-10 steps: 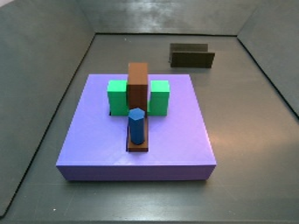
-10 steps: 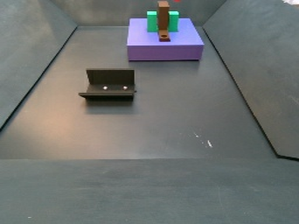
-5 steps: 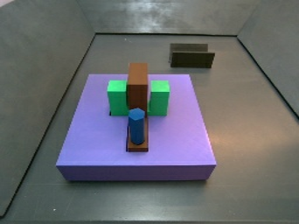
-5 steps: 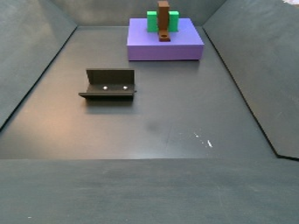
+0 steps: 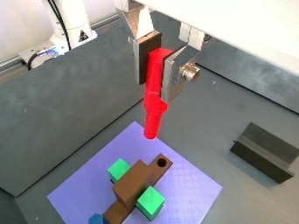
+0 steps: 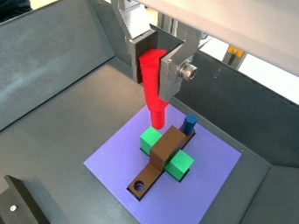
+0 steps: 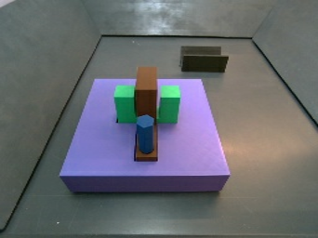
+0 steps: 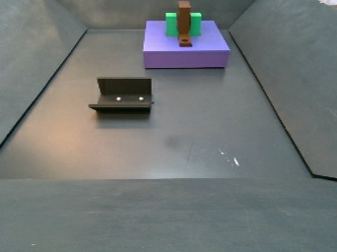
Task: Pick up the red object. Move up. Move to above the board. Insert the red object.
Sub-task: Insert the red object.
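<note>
Clamped on the thin, straight bright-red peg [image 5: 153,96], the two-finger gripper [image 5: 159,66] appears only in both wrist views, high above the big purple slab [image 5: 187,185]; neither side view shows it; its flat silver fingers [image 5: 184,68] with dark pads press the peg's upper part from both sides, and the rest of the peg hangs straight down below the fingertips, free of everything beneath it. The peg [image 6: 153,83] is slender and uniformly red, with a slightly wider upper section tapering to a narrow lower end.

Below it, the narrow brown wood-coloured board [image 6: 160,159] lies across the slab [image 6: 216,166], with a round hole near one end of its low strip; in a side view its tall upright block [image 7: 147,91] stands between two green blocks [image 7: 125,103], and a thicker blue hexagonal peg [image 7: 145,133] stands upright on the strip toward the slab's near edge [image 7: 145,175]. The dark L-shaped fixture [image 8: 124,94] stands on the grey floor [image 8: 184,138], well apart from the slab [image 8: 186,53], which sits toward the floor's far edge.
</note>
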### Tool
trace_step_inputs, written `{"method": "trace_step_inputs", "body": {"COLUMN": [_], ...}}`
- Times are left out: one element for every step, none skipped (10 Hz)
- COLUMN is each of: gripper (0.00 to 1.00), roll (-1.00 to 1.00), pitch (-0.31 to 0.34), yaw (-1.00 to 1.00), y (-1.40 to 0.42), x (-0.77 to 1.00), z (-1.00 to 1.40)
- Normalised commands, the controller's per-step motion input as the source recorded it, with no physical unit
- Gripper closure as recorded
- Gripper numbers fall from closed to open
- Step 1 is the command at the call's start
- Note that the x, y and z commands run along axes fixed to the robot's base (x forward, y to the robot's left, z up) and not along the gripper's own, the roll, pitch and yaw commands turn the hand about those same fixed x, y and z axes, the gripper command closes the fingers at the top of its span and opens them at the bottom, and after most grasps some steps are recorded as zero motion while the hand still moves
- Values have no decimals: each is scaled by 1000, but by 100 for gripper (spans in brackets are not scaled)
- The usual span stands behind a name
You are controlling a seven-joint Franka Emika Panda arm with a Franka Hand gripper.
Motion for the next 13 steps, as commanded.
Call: {"method": "trace_step_inputs", "body": {"gripper": [100,100,100,100,100,100,100,100,100,100,100,100,100], "roll": [0,0,23,44,50,41,56,71,0,0,4,20,36], "pitch": [-57,-60,-80,-87,-87,-80,-107,-107,-76,-51,0,-43,-81], "yaw": [0,0,77,186,211,140,57,17,0,0,0,0,20], "y": [0,11,137,91,69,46,9,0,0,0,0,-49,-100], "x": [-71,0,37,294,323,263,106,23,0,-43,0,0,0], "z": [-151,-246,-403,-560,-654,-763,-820,-760,-437,-74,0,-317,-460]}}
